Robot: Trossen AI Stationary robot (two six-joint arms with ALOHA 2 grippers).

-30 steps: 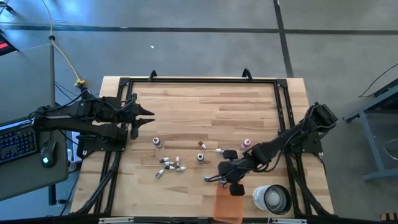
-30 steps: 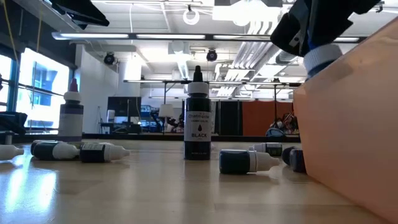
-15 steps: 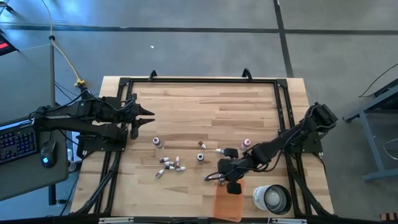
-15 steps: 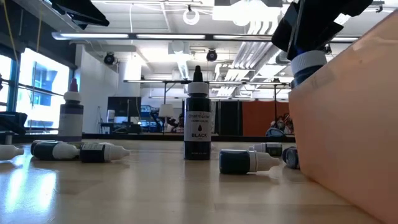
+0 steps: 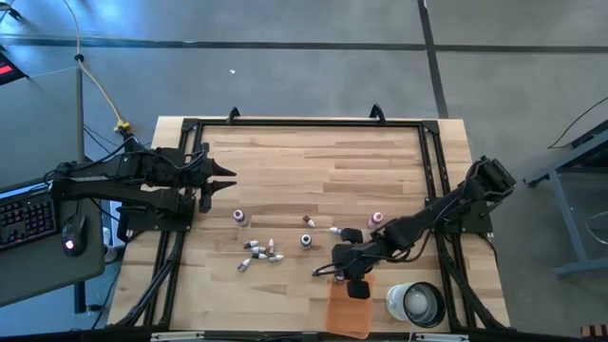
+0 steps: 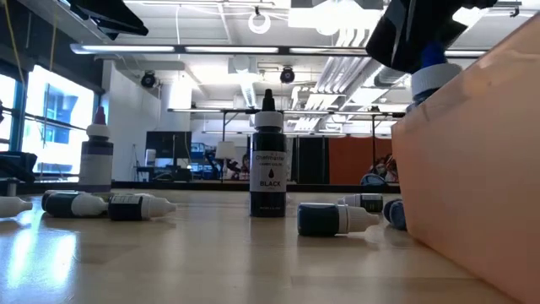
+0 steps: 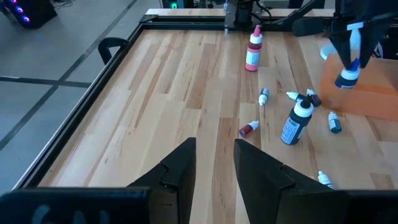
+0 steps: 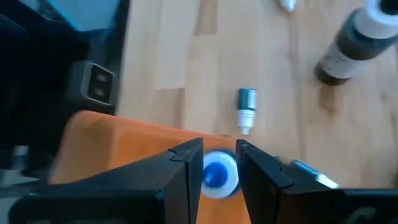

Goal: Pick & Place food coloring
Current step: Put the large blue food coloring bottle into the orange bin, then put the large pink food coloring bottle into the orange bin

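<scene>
Several small food coloring bottles stand or lie on the wooden table [image 5: 313, 171]: a black one [image 6: 269, 169] upright, a red one [image 7: 254, 50] upright, others lying in a cluster [image 5: 261, 252]. My right gripper [image 5: 350, 278] has let go of a white-and-blue bottle [image 6: 434, 78] at the far edge of the orange tray [image 5: 350, 309]. My left gripper [image 7: 214, 163] waits open at the table's left side, high above the wood. My right gripper's two fingers are parted around and above the bottle's blue top. The fingers slant down from the table's right. The bottle stands upright in the tray below them, its white cap and blue tip up, clear of the tray's rim [image 6: 405, 127].
A white round cup [image 5: 415, 302] stands right of the tray at the near edge. One bottle [image 8: 246, 109] lies just beyond the tray, and a dark upright one [image 8: 354, 43] stands farther off. A black frame rail [image 5: 304, 123] borders the table.
In the low view, my right gripper has opened and risen slightly off the bottle, baring its blue tip. The gripper stays over the tray's far edge.
</scene>
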